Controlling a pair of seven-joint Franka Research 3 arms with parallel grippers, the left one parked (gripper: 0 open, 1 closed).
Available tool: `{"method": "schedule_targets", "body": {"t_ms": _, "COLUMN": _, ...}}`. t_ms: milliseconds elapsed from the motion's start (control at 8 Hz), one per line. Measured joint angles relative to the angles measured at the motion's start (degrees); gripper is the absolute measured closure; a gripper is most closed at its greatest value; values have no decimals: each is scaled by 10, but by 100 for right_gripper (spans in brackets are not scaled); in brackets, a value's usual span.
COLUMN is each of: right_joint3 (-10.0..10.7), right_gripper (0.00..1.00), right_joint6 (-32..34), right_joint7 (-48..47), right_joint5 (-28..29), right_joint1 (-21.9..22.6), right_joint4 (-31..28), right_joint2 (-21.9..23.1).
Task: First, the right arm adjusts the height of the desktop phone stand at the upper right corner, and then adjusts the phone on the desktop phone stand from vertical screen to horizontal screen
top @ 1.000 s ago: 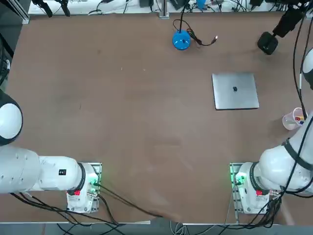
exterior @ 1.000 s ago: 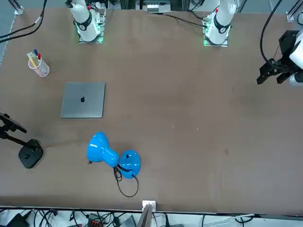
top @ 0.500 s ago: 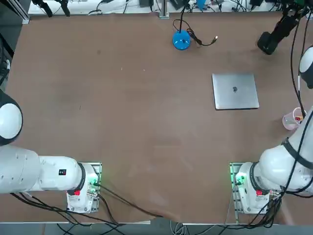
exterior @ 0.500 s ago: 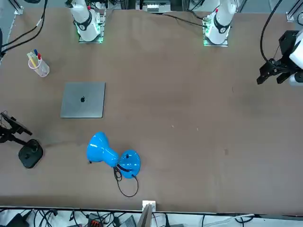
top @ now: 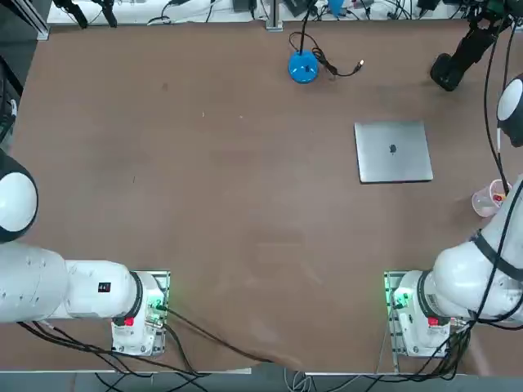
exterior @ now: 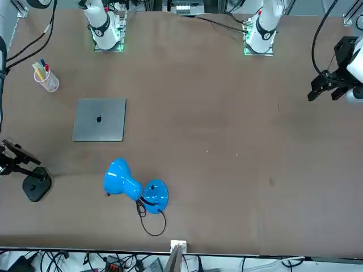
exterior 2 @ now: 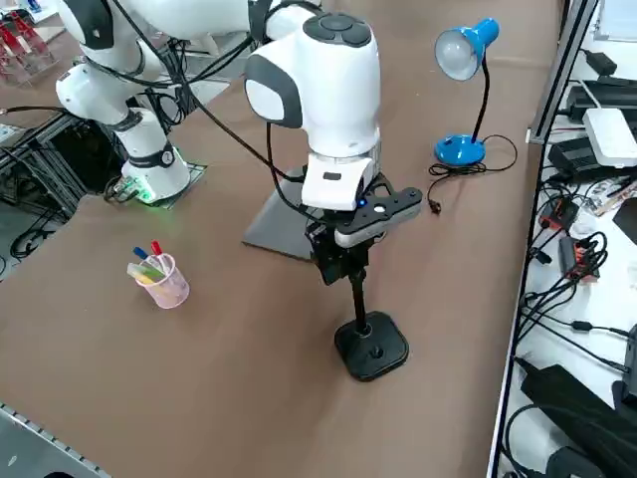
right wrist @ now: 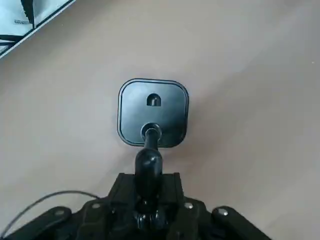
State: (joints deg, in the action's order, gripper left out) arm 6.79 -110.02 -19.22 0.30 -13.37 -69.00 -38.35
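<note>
The desktop phone stand point(exterior 2: 371, 349) is at the table's far right corner, its rounded black base point(top: 447, 72) flat on the table and a thin pole rising from it. In the right side view my right gripper point(exterior 2: 343, 261) hangs from above, shut on the pole's top. The wrist view looks straight down the pole point(right wrist: 149, 162) onto the base point(right wrist: 153, 112), with a black clamp block at my gripper point(right wrist: 148, 212). In the front view the stand point(exterior: 37, 184) is at the left edge. There is no phone on the stand.
A silver laptop point(top: 393, 152) lies shut just inward of the stand. A blue desk lamp point(top: 303, 67) with a loose cable is at the far edge. A clear cup of pens point(top: 490, 198) sits nearer my base. Cables and boxes point(exterior 2: 587, 119) lie beyond the table edge.
The stand's upper end has come down a little with my gripper. The base has stayed in place.
</note>
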Motion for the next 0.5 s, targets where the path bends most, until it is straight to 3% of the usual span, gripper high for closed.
{"method": "schedule_targets", "body": {"t_ms": 125, "right_joint3": 0, "right_gripper": 59, "right_joint6": -1, "right_joint7": 0, "right_joint5": 0, "right_joint1": 0, "right_joint4": -1, "right_joint2": -3}}
{"method": "schedule_targets", "body": {"t_ms": 500, "right_joint3": 0, "right_gripper": 4, "right_joint6": -3, "right_joint7": 3, "right_joint5": -10, "right_joint1": 1, "right_joint4": 2, "right_joint2": -11}}
